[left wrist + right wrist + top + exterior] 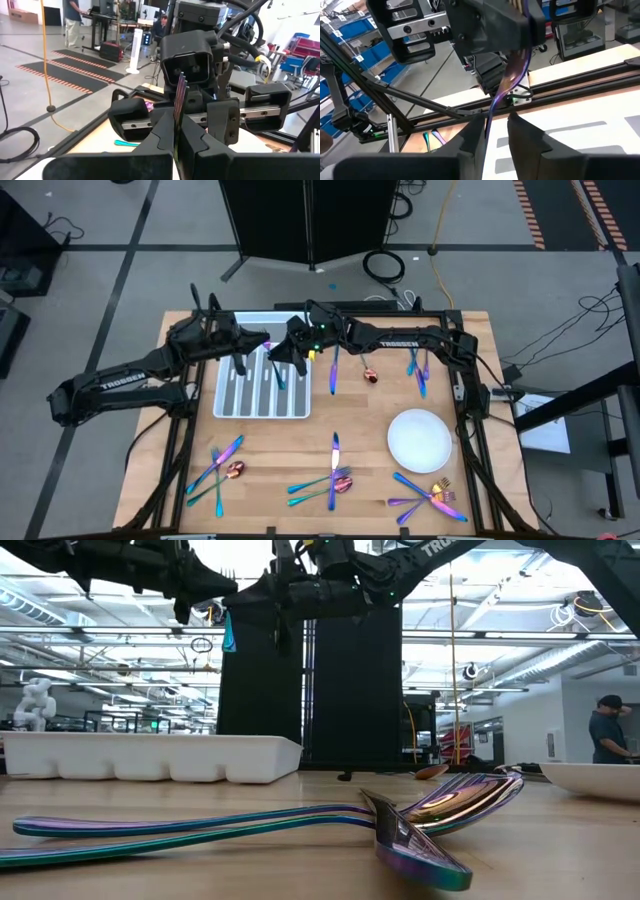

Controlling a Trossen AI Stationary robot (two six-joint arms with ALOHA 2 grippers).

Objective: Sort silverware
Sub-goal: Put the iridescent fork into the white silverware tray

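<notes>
Even, bright indoor light falls from above on the tabletop [300, 445], with only soft, short shadows. From table height, ceiling strip lights glare white and the arms stand nearly in silhouette; the nearest spoon [455, 802] gleams with reflections and is slightly soft. In both wrist views the dark fingers [160, 145] up close look blurred, and the room behind is bright.
</notes>
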